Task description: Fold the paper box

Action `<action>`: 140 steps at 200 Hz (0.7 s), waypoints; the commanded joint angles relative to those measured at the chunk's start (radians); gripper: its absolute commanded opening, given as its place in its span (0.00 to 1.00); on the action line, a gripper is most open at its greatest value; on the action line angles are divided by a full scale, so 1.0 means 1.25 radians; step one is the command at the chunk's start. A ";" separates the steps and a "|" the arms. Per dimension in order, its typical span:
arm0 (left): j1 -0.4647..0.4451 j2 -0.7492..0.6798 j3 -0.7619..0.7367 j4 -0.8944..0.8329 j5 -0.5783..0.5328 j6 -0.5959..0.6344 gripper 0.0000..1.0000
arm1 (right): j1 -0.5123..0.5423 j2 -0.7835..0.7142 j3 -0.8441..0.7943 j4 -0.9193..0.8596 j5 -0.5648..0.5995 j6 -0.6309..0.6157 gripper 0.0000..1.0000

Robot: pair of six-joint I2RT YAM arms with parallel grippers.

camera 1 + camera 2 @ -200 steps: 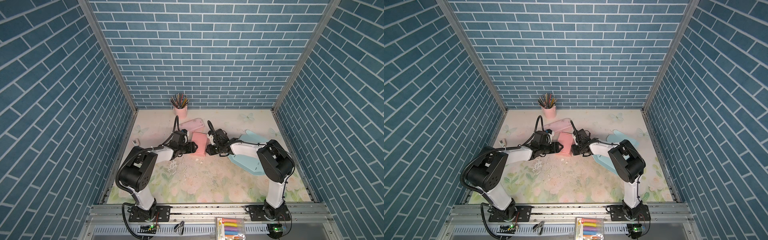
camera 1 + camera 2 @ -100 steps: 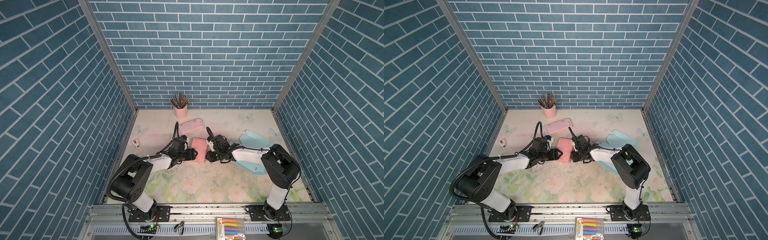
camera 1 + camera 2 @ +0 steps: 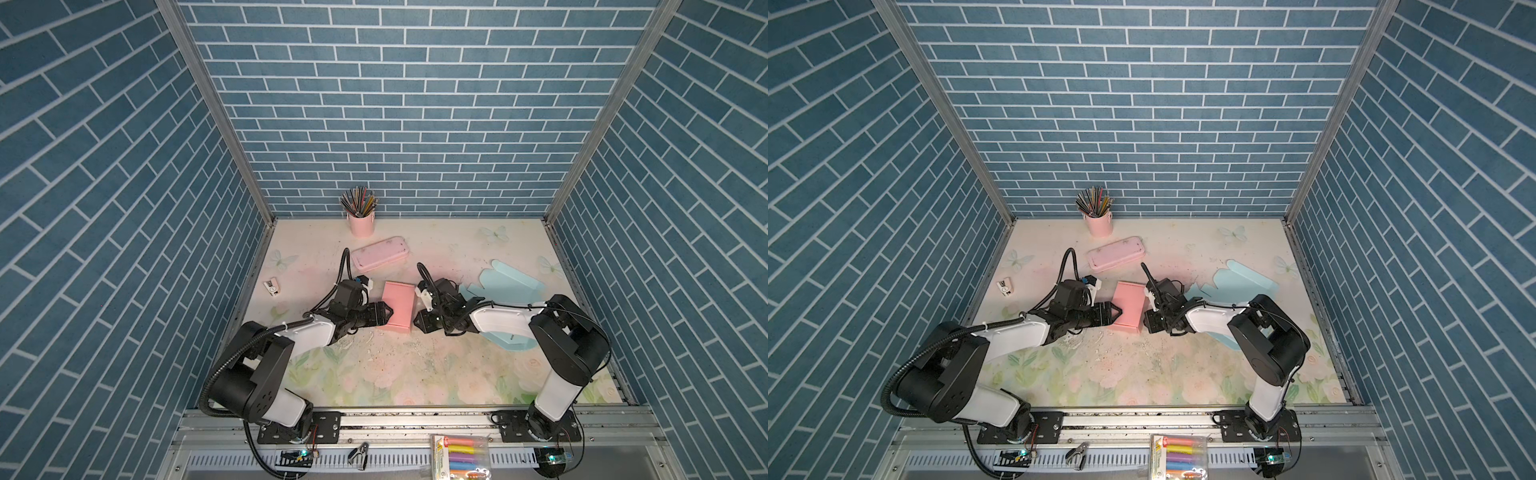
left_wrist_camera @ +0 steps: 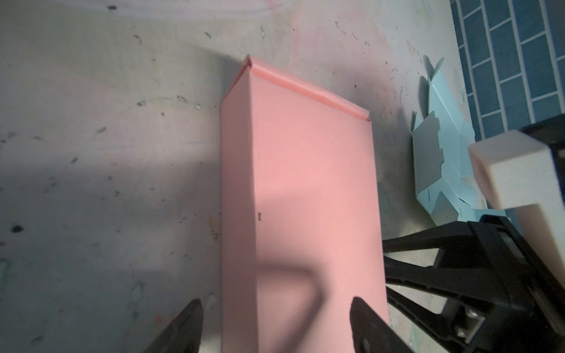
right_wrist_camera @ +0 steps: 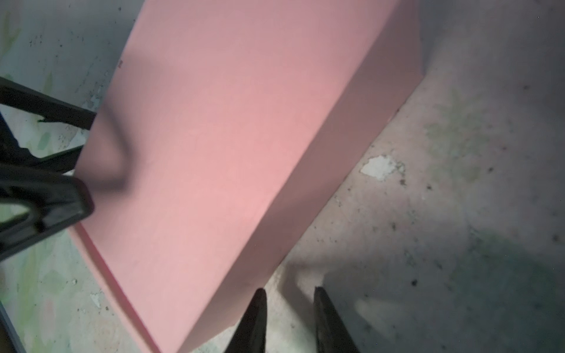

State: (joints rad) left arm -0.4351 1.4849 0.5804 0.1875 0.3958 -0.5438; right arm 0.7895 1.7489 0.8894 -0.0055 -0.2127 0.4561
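Observation:
The pink paper box (image 3: 399,305) (image 3: 1128,307) lies folded into a closed flat block mid-table. My left gripper (image 3: 390,311) (image 3: 1119,313) is at its left side, open wide. In the left wrist view the left gripper (image 4: 275,305) has one finger beside the paper box (image 4: 305,183) and the other over its top. My right gripper (image 3: 417,322) (image 3: 1145,322) sits by the box's front right corner. In the right wrist view the right gripper (image 5: 289,293) is open, its jaws narrowly apart over bare table, just off the paper box (image 5: 229,137).
A flat light-blue box blank (image 3: 511,286) lies under the right arm. A pink pencil case (image 3: 379,253) and a pink cup of pencils (image 3: 360,216) stand behind. A small white item (image 3: 272,286) lies at the left edge. Paper scraps (image 3: 374,357) litter the mat in front.
The pink box and both grippers have shifted toward the table's front. The left jaws have opened wider. The right jaws have narrowed.

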 commanded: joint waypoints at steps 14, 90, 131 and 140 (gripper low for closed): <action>0.013 0.004 0.056 -0.035 0.009 0.040 0.79 | -0.028 -0.025 0.050 -0.069 0.019 -0.019 0.14; 0.023 0.110 0.156 0.007 0.009 0.033 0.76 | -0.077 0.051 0.150 -0.084 0.018 -0.066 0.02; 0.023 0.150 0.194 0.013 0.012 0.030 0.75 | -0.092 0.106 0.190 -0.086 0.019 -0.079 0.01; 0.024 0.160 0.198 0.015 0.017 0.029 0.75 | -0.093 0.117 0.195 -0.084 0.017 -0.080 0.00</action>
State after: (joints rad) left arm -0.4110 1.6550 0.7952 0.1852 0.4057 -0.5117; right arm 0.6800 1.8507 1.1057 -0.0887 -0.1947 0.3878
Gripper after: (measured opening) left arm 0.751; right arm 0.044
